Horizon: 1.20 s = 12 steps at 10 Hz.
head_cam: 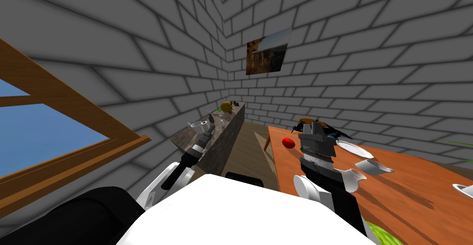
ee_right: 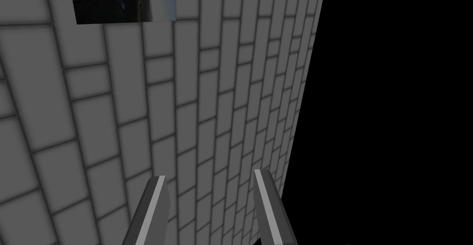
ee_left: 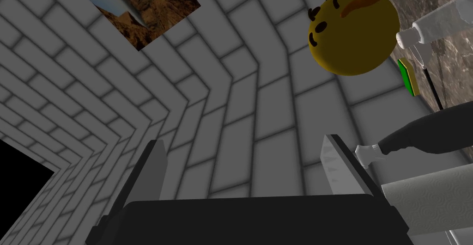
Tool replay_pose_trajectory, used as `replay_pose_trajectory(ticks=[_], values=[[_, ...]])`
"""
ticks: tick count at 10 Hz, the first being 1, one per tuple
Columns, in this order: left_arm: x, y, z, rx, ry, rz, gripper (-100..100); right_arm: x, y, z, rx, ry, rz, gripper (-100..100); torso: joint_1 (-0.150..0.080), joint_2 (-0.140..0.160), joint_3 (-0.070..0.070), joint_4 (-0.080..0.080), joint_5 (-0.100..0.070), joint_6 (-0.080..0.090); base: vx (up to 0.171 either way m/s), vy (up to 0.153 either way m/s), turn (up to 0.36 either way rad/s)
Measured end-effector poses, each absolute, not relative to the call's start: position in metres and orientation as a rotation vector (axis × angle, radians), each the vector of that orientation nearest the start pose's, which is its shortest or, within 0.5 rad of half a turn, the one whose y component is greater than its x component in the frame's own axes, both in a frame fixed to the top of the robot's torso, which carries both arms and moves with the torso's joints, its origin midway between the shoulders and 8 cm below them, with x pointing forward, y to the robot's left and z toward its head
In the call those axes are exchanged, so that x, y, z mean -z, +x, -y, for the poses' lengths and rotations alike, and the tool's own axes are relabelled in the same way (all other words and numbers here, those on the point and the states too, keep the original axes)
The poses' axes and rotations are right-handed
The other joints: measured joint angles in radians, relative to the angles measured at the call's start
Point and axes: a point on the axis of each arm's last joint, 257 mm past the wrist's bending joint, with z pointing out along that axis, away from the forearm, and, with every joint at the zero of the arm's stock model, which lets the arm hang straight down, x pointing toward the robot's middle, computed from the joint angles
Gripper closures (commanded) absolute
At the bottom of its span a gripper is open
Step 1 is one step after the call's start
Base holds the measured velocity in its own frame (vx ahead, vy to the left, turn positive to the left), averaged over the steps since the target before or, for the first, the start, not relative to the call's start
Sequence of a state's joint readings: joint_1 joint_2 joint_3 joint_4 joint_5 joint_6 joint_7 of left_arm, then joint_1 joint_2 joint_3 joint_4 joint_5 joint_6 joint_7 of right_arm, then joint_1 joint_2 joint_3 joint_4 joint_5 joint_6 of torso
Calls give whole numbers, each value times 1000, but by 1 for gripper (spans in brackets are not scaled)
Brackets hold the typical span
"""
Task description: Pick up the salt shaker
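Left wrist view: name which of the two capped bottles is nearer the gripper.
The dark bottle, its white cap beside the left gripper; the clear bottle lies farther off, by the yellow figure.

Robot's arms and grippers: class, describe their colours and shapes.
The left gripper and right gripper each have two thin, light grey, blade-like fingers on a dark box. The left forearm is black with a pale grey band; the right forearm is dark with a ribbed grey collar.
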<state>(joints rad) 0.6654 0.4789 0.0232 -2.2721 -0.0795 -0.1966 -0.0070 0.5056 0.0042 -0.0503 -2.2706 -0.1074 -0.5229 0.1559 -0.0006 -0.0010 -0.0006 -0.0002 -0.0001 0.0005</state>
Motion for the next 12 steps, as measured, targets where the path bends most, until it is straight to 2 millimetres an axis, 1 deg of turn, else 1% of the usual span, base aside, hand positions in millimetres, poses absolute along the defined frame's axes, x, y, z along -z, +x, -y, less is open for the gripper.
replay_pose_trajectory(ticks=[1,5,12], values=[[108,361,-285,979,-594,-1341,-100,-24,335,310,-1171,658,-573,0,0,0,0,0,0,0,-25,-5,83],[122,353,-300,894,-564,-1429,-100,-24,335,310,-1171,658,-573,0,0,1,1,0,0,0,-14,-3,45],[123,353,-302,890,-562,-1433,-100,-24,335,310,-1171,658,-573,0,0,0,0,0,0,0,-2,0,6]])
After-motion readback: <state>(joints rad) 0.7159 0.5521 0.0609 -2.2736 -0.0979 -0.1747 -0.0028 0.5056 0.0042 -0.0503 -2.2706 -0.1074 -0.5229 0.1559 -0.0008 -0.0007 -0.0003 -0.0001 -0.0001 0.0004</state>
